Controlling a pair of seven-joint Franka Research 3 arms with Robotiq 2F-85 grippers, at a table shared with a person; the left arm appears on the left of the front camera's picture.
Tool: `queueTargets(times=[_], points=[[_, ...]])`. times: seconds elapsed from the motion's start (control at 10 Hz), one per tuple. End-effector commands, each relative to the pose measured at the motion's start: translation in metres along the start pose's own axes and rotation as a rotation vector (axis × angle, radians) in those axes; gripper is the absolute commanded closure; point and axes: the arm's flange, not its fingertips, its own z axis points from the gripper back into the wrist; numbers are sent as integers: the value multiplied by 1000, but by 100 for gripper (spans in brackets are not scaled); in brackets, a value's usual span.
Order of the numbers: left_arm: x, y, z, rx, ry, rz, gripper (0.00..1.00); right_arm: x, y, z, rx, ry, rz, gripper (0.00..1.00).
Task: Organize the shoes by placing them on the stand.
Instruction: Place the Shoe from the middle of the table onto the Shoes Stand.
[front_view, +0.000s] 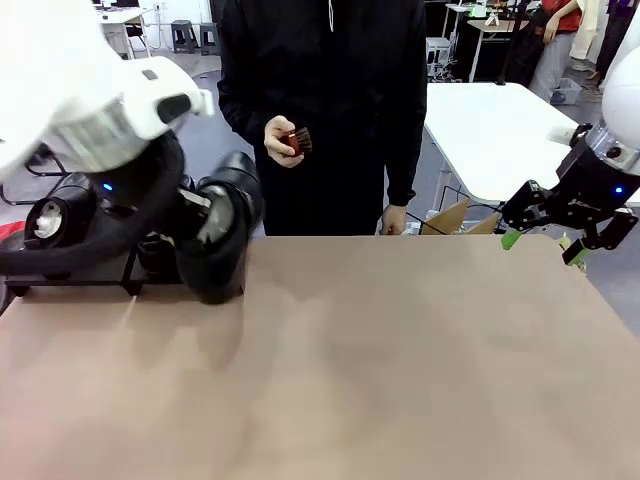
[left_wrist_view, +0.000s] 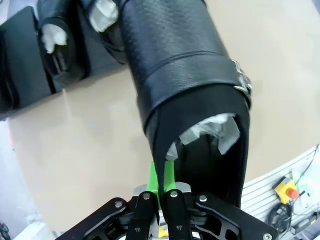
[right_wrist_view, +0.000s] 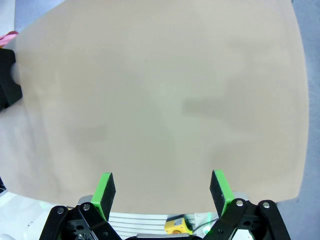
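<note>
Glossy black shoe (left_wrist_view: 185, 85) was pinched by its heel rim in the left gripper (left_wrist_view: 161, 192), jaws clamped shut on the leather, hanging over the tan desk (front_view: 400, 350) just beside the stand (left_wrist_view: 22, 55), where other shoes (left_wrist_view: 57, 35) already sat. Right gripper (right_wrist_view: 162, 192) hovered at the desk's far right with jaws wide open, holding nothing. Person's hand (front_view: 283, 140) held a small reddish-brown brush (front_view: 299, 140)

Front cam across table (front_view: 400, 350); wrist cams downward.
</note>
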Motion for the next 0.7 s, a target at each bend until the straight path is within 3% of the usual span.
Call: queueTargets(times=[0.0,0.1,0.3,0.5,0.6], points=[[2,-28,-16,-11,20,-20,100,2,0,3,-10,0,-1,0],[0,0,0,0,0,0,100,2,0,3,-10,0,-1,0],[1,42,11,81,-162,40,100,2,0,3,-10,0,-1,0],[7,104,18,96,-203,144,100,2,0,3,-10,0,-1,0],[13,130,11,187,-271,172,100,2,0,3,-10,0,-1,0]])
